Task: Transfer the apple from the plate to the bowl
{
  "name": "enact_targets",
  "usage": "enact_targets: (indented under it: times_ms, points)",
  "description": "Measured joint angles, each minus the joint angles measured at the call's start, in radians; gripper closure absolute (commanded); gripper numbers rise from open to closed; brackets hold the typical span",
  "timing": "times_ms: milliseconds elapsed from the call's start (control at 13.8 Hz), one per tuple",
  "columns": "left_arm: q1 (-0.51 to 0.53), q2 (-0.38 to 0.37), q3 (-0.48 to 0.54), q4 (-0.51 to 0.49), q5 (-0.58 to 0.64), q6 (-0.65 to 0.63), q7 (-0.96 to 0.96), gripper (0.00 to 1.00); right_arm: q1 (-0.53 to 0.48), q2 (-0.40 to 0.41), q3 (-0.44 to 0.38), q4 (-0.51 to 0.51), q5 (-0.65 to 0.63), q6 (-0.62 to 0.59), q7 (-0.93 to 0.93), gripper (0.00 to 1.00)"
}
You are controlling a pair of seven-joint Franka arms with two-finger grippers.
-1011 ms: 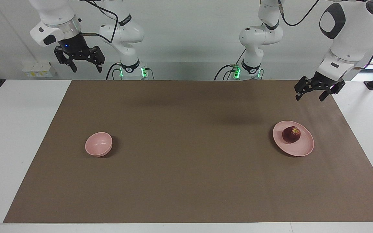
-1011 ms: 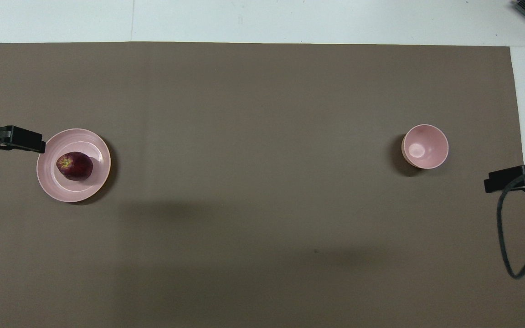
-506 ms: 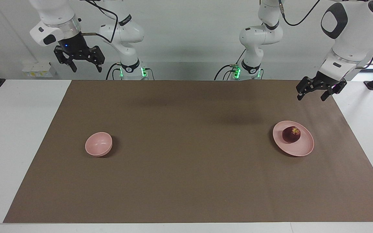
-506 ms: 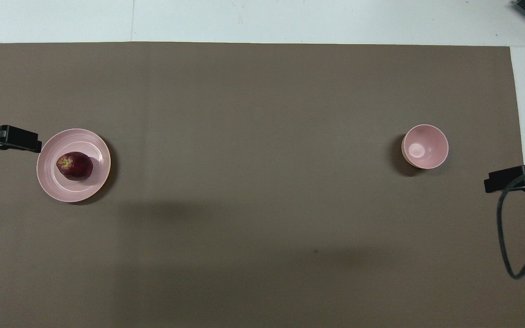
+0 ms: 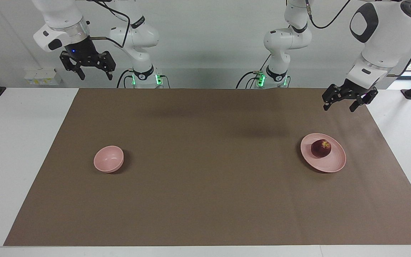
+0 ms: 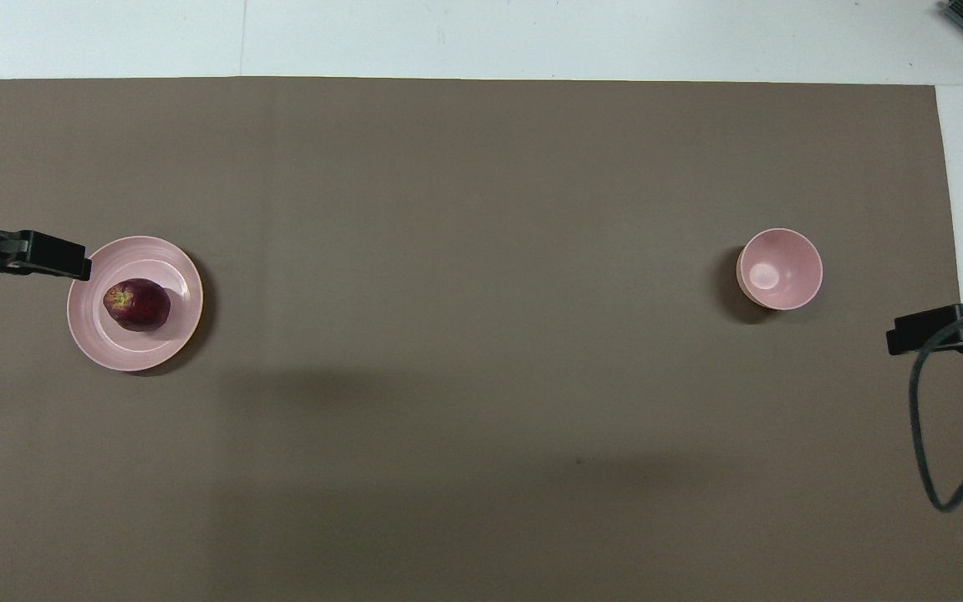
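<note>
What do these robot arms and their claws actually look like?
Both arms are glossy white, rounded segments with black joint caps, green lights at their bases and black cables looping along them. The left gripper and right gripper are black, angular two-finger claws on dark wrists.

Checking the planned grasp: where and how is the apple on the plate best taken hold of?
Probably from straight above, fingers closing across the widest part of the apple. It is round, lies alone mid-plate, and the low rim hinders a sideways approach. The open left gripper is up in the air at that end of the table.
</note>
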Motion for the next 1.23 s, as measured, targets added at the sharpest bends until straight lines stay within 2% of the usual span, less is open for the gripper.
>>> enact_targets:
  times_ms: [289, 578, 939, 1228]
  points:
    - [0.007, 0.002, 0.008, -0.004, 0.000, 0.037, 0.001, 0.00, 0.000, -0.001, -0.001, -0.001, 0.000, 0.000, 0.000, 0.00]
    - [0.039, 0.029, 0.013, -0.048, 0.000, 0.128, 0.011, 0.00, 0.000, -0.001, -0.001, -0.002, 0.000, 0.000, 0.000, 0.00]
    - [0.082, 0.114, 0.016, -0.095, 0.000, 0.257, 0.109, 0.00, 0.000, -0.002, -0.001, -0.004, 0.000, 0.000, 0.000, 0.00]
    - [0.089, 0.183, 0.014, -0.210, 0.000, 0.416, 0.153, 0.00, 0.000, -0.002, -0.001, -0.005, 0.000, 0.000, 0.000, 0.00]
